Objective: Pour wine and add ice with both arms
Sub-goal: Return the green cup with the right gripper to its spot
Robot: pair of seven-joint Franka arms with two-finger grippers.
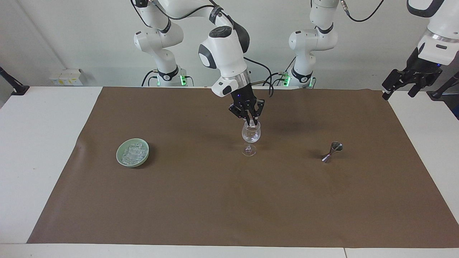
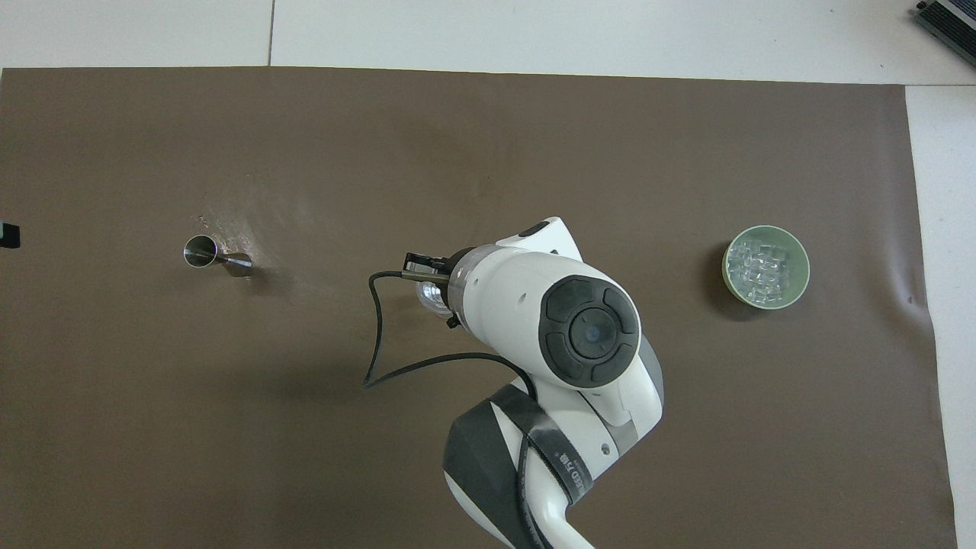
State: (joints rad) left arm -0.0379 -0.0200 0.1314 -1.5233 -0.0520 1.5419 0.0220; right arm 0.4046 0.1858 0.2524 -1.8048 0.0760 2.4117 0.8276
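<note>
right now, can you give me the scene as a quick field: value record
wine glass: upright mid-mat, between the bowl and the jigger
right gripper: shut on an ice cube, fingertips at the glass mouth
left gripper: open, empty, raised over the mat edge at the left arm's end, waiting
ice: heap of clear cubes in the green bowl, toward the right arm's end
jigger: steel, upright on the mat, toward the left arm's end
mat: brown sheet covering the table
</note>
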